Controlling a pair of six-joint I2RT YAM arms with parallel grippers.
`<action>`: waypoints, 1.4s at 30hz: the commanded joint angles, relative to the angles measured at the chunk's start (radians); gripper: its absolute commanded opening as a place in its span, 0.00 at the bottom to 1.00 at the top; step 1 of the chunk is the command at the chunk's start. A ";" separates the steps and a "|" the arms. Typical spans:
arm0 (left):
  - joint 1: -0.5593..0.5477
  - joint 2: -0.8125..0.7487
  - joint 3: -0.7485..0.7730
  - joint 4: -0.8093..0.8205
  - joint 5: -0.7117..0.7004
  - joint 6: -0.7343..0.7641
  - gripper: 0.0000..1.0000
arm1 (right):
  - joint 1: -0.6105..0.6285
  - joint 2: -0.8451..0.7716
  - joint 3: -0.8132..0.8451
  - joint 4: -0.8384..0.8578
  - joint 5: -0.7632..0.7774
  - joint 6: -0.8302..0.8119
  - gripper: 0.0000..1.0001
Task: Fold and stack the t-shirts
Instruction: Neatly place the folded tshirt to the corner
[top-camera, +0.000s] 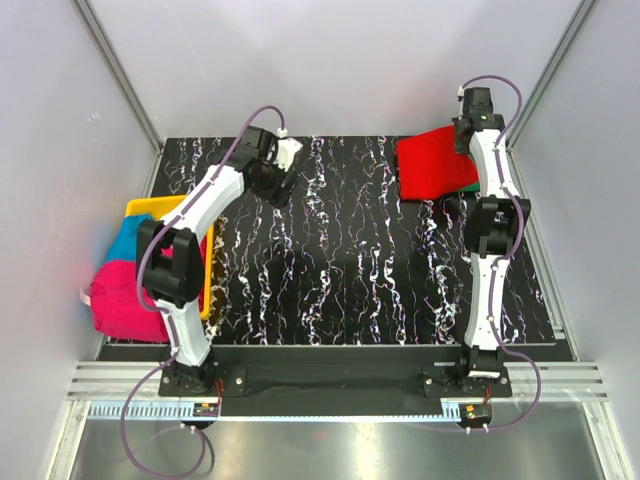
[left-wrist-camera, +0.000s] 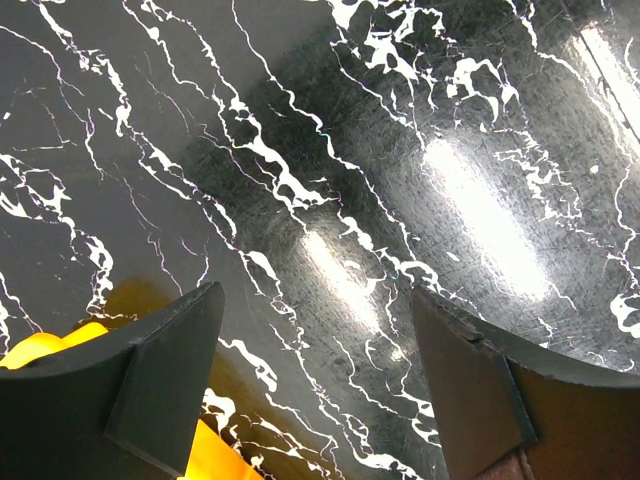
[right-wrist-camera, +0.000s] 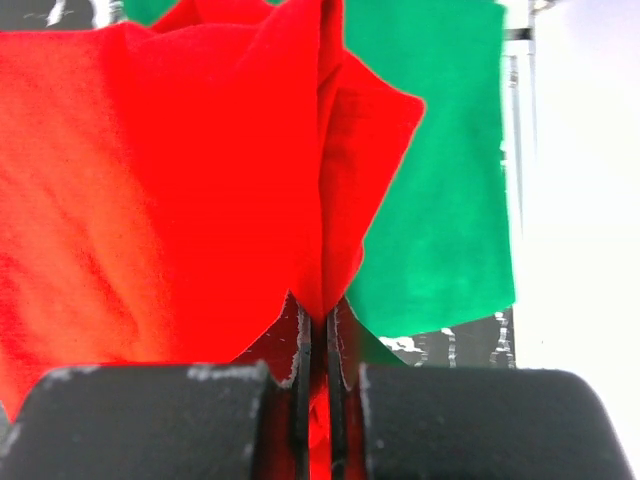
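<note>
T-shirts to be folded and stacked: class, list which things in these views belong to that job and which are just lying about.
Belongs to the job:
red t-shirt, pinched in the shut right gripper
green t-shirt, partly under it
pink t-shirt
turquoise t-shirt

Just lying about:
yellow tray
table

left arm extended forward, fingers spread wide | right arm stretched far forward, fingers pinched together

High rear overview, two close wrist views onto table
</note>
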 joint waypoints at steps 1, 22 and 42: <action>0.006 0.012 0.046 0.005 -0.024 0.010 0.82 | -0.021 -0.050 0.054 0.036 0.006 -0.017 0.00; 0.010 0.049 0.055 0.013 -0.064 0.026 0.82 | -0.105 -0.121 0.092 0.093 -0.156 0.007 0.00; 0.021 0.057 0.037 0.019 -0.065 0.029 0.82 | -0.157 -0.112 0.147 0.171 -0.175 0.047 0.00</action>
